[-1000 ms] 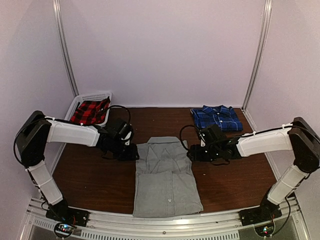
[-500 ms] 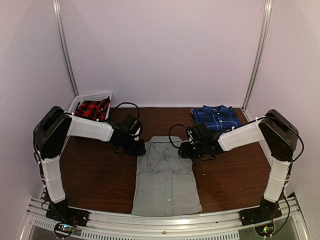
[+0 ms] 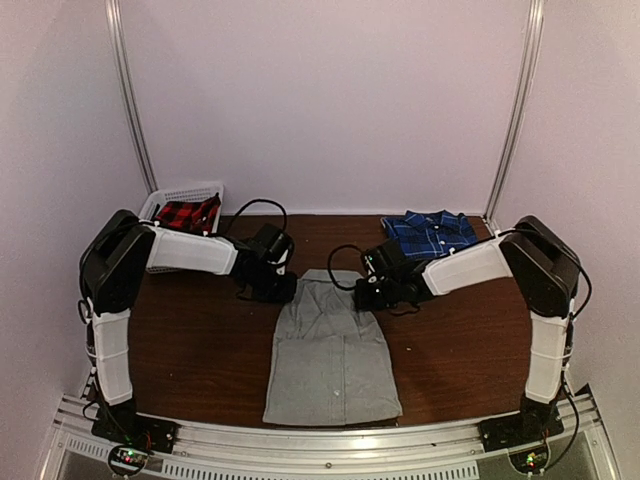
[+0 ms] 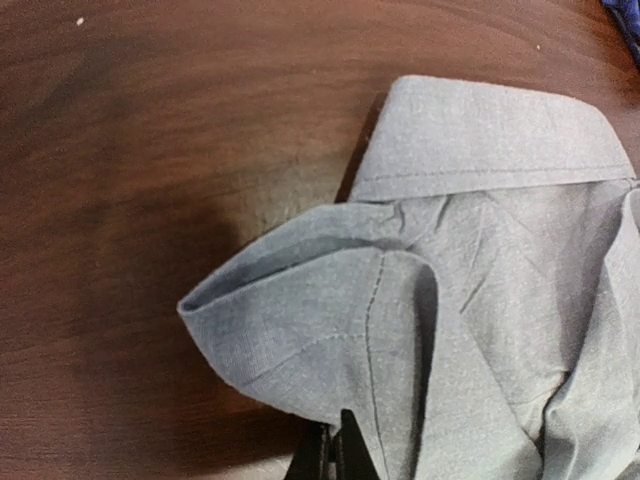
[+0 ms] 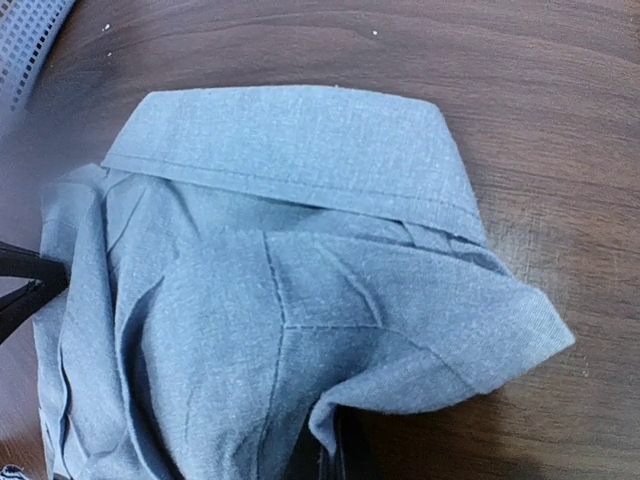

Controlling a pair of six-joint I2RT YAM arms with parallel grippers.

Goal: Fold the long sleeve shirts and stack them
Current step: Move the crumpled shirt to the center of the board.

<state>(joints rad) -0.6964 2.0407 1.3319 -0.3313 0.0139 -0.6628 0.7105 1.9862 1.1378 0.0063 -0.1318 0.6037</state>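
Note:
The light grey long sleeve shirt [image 3: 330, 350] lies partly folded in the middle of the table, collar toward the back. My left gripper [image 3: 285, 290] is at its upper left corner. In the left wrist view that gripper [image 4: 335, 455] is shut, pinching a raised fold of the grey shirt [image 4: 450, 300] at the shoulder. My right gripper [image 3: 362, 297] is at the upper right corner. In the right wrist view it [image 5: 335, 460] is shut on the lifted shoulder edge of the grey shirt [image 5: 280, 250]. The blue plaid shirt [image 3: 432, 235] lies folded at the back right.
A white basket [image 3: 165, 200] holding a red plaid cloth [image 3: 185, 213] stands at the back left. The brown table [image 3: 190, 340] is bare on both sides of the grey shirt. White walls close in the back and both sides.
Both arms reached toward the back and inward, and both grippers closed on the grey shirt's shoulders. The shirt's upper part is now narrower and bunched.

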